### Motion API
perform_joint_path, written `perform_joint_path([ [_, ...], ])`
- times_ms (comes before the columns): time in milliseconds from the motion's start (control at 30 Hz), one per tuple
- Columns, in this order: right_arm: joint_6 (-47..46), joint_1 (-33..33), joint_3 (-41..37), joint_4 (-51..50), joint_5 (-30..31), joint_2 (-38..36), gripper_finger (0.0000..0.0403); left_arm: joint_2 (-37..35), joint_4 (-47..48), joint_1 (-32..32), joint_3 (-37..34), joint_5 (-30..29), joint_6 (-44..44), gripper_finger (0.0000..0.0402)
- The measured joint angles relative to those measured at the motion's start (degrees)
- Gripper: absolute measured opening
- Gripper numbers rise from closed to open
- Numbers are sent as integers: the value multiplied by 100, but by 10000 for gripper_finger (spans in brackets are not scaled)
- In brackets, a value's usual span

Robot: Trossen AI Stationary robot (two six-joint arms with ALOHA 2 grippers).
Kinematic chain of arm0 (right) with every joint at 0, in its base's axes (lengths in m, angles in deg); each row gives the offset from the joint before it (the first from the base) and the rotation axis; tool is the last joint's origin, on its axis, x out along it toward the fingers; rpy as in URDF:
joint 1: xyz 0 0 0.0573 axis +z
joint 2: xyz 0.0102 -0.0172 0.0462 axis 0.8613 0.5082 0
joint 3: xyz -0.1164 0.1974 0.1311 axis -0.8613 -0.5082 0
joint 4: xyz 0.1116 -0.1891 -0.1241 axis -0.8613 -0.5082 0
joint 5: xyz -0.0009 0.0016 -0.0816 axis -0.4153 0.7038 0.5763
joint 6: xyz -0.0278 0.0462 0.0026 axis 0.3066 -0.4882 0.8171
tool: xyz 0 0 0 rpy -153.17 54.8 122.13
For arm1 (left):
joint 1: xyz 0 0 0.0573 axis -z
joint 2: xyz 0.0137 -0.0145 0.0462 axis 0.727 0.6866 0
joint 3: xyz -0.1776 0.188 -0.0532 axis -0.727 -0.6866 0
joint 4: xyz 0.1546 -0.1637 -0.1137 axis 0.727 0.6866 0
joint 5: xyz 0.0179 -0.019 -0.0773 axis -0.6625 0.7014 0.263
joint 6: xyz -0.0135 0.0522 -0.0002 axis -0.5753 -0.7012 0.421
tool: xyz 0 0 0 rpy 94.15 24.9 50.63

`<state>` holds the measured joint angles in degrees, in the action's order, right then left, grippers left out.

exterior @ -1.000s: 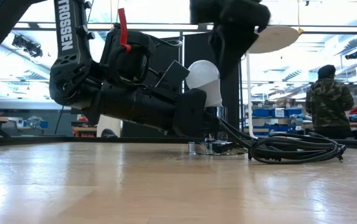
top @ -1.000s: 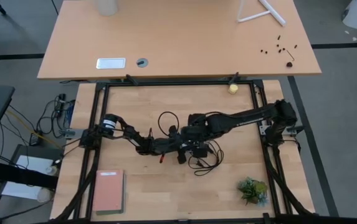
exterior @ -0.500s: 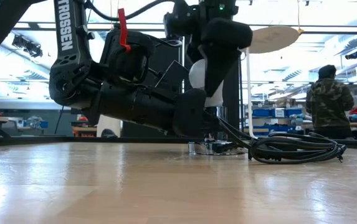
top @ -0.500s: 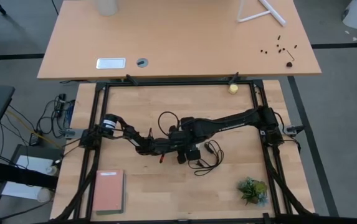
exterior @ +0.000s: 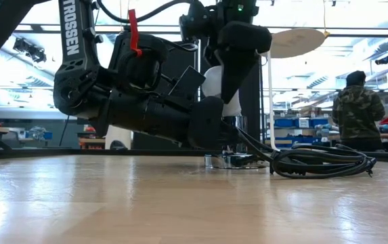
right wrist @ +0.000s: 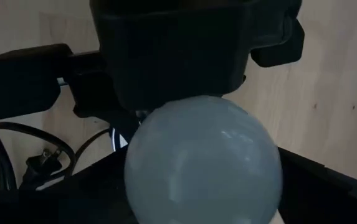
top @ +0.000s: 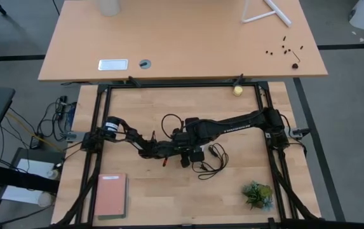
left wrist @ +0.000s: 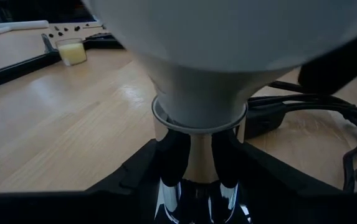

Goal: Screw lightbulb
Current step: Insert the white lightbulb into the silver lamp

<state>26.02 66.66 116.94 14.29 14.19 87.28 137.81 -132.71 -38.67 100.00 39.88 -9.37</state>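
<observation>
The lightbulb (left wrist: pixel 198 93) sits in a silver socket (left wrist: pixel 198 168) pinched by the left hand (left wrist: pixel 197 158); right hand (right wrist: pixel 203 205) grip unclear.

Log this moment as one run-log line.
step: screwing bulb | left gripper: holds socket | right gripper: over bulb, grip unclear | bulb: upright in socket

From up here I see a pink notebook (top: pixel 111 195) at the lower left of the frame, a small green plant (top: pixel 258 194) at the lower right, and a yellowish candle in a small glass at the upper middle. A black cord (top: pixel 208 162) coils mid-table. On the far desk lies a white plate (top: pixel 112 64), possibly a label. In the low view, a person (exterior: pixel 355 111) stands at right.
</observation>
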Motion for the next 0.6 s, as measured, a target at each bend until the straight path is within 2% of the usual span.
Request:
perform_joint_path([
  [267, -199, -16, -2, -38, -12, -18, 273, 2, -18, 0, -7, 20, -2, 184],
  [467, -705, -71, -13, -153, -39, -415, 279, 2, -35, 0, -17, 34, 9, 184],
  [600, -1012, -74, -418, 329, -29, -942, 280, 2, -34, 0, -17, 44, 11, 184],
])
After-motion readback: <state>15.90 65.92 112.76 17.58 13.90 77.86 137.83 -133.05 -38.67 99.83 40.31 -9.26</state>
